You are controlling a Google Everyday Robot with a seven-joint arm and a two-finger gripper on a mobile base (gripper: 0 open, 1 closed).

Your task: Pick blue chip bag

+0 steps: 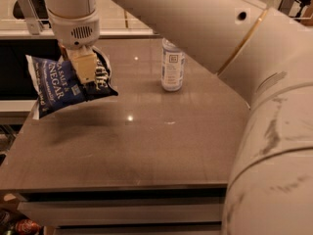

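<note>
Gripper [84, 76] clenched on blue chip bag [55, 86]; cream fingers [83, 62] point down from white wrist and pinch bag's upper middle. Bag hangs tilted under gripper, white crimped end at left, dark corner at right toward pale can [172, 65]. Bag off table [146, 146], shadow on tabletop beneath. Can upright on table, well apart from bag. White arm [195, 18] crosses above can.

The gripper [86, 76] grips the blue chip bag [55, 88] above the table's [146, 151] left side. A drink container [172, 67] stands on the table to the right, well apart.
</note>
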